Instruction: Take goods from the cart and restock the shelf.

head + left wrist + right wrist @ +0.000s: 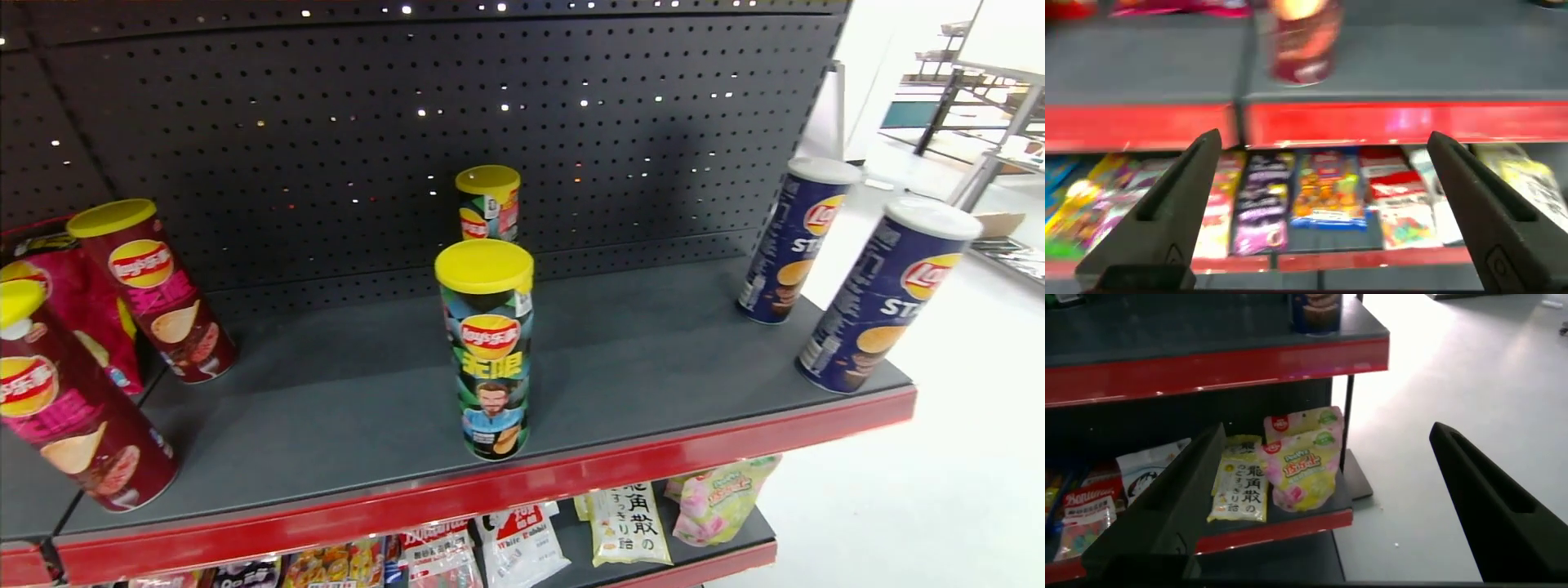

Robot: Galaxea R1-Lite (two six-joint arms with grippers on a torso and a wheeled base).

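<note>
Left claw [1324, 136] and right claw [1327, 429], both wide apart, before red-edged shelf [1503, 122]

1. The head camera stands close before the dark grey metal shelf with a red front lip [343, 408], looking forward and down onto it.
2. The left wrist camera sits lower and near, facing that lip; both views catch the front maroon chip tube with a yellow lid [73, 425].
3. The right wrist camera sits low, facing the shelf's right end; it shares the navy chip tube with a white lid [886, 294] with the head view.
</note>
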